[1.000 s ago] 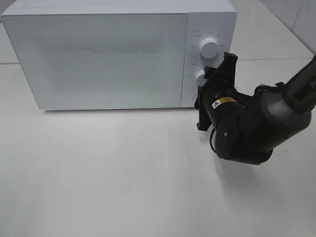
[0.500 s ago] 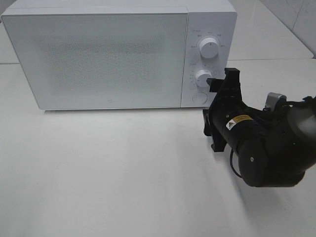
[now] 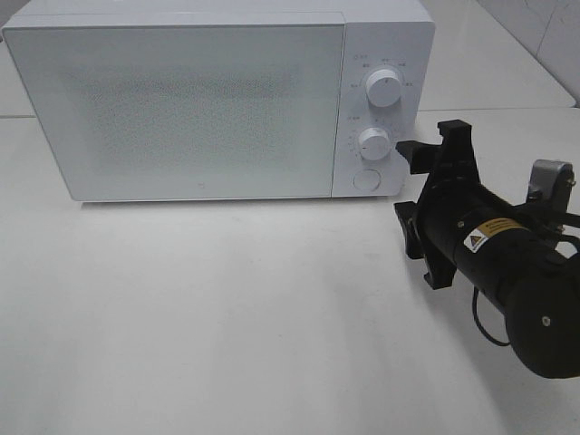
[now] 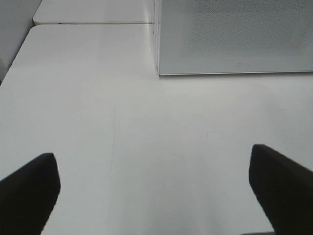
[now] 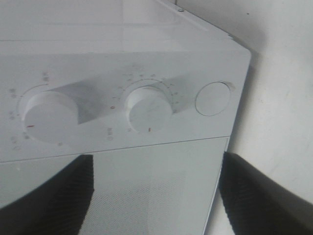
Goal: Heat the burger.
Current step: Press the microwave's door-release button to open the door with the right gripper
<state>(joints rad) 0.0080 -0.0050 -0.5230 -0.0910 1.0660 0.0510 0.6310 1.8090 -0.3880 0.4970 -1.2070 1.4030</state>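
The microwave (image 3: 208,13) stood on the table's (image 3: 227,326) far side, door (image 3: 181,100) left, control panel (image 3: 405,50) right (upper knob (image 3: 383,88) above lower knob (image 3: 372,142), round button (image 3: 365,179) lowest). The right gripper (image 3: 404,179) was just right of the panel, apart from it.

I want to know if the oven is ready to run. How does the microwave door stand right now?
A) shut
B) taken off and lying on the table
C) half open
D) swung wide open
A: the microwave has its door flush with the control panel, with no gap or interior showing.
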